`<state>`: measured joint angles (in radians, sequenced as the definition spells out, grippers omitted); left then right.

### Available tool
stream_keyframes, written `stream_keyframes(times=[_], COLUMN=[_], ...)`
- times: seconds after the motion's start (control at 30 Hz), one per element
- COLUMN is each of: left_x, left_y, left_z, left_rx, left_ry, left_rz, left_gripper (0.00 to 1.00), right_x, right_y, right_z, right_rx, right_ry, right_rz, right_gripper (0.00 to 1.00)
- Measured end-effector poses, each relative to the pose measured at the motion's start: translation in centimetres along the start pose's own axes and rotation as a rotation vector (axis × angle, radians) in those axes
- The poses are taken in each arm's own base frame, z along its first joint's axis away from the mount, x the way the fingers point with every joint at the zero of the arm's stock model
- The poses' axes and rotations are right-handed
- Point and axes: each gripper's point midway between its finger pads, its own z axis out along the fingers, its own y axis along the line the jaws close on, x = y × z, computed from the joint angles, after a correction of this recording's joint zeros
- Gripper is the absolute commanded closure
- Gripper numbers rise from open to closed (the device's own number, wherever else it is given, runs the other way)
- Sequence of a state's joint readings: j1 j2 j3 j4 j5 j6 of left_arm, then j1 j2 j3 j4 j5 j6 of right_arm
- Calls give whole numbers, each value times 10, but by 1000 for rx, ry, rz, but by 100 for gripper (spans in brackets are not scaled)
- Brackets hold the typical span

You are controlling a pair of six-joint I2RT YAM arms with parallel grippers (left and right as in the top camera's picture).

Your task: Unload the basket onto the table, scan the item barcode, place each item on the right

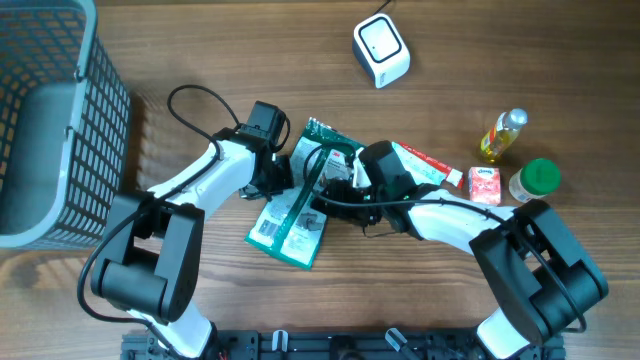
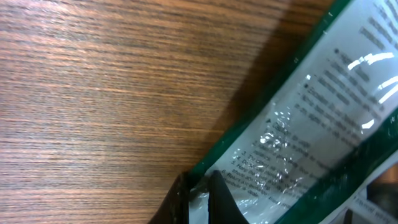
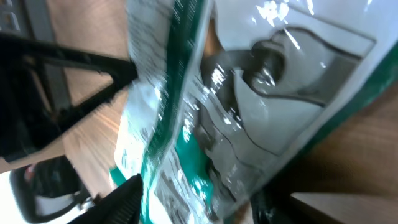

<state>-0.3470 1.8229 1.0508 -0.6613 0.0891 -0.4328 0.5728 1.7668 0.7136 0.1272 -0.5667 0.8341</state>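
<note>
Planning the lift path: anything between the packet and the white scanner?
Nothing. The overhead view shows only bare wooden tabletop between the green-and-white packet and the white scanner.

Overhead is evenly lit and sharp, just soft shadows on the tabletop (image 1: 200,40). Both wrist views are shot way too close: the plastic packet (image 2: 298,143) is blurry with white glare streaks, worst on the right wrist.

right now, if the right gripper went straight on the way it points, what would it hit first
the green and white package, right ahead of the right gripper and filling its view; it may already be touching.
</note>
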Motion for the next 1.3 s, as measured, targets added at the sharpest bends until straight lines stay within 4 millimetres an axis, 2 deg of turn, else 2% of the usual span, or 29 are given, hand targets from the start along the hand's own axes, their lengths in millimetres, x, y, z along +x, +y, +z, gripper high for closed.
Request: stream_keyframes(times=[0.17,0.33,0.5,0.7,0.83,1.07,1.3], left_x=[9,18,16,14,14,14,14], left_y=[1,3,2,-1,0,-1,-1], left_z=[0,-1,0,0,0,0,0], left_rx=[-1,-6,2,13,14,14,16], left_ry=[39,78,71,60,59,60,60], left_rz=[-6,-11,-10,-8,-8,-8,-8], left_gripper=[96,96,96,96,96,96,96], right_x=[-20,-31,-29,-28,-19,-5,0], right_y=[5,8,-3,-17,-19,-17,-2], right_z=[-1,-2,-5,-18,-20,-19,1], right_rx=[-6,-8,21,20,13,5,-67], right_ry=[-100,-152,-128,-64,-17,40,57], right_rz=[-73,-112,-77,-9,0,9,-57], right_gripper=[30,26,27,29,31,35,43])
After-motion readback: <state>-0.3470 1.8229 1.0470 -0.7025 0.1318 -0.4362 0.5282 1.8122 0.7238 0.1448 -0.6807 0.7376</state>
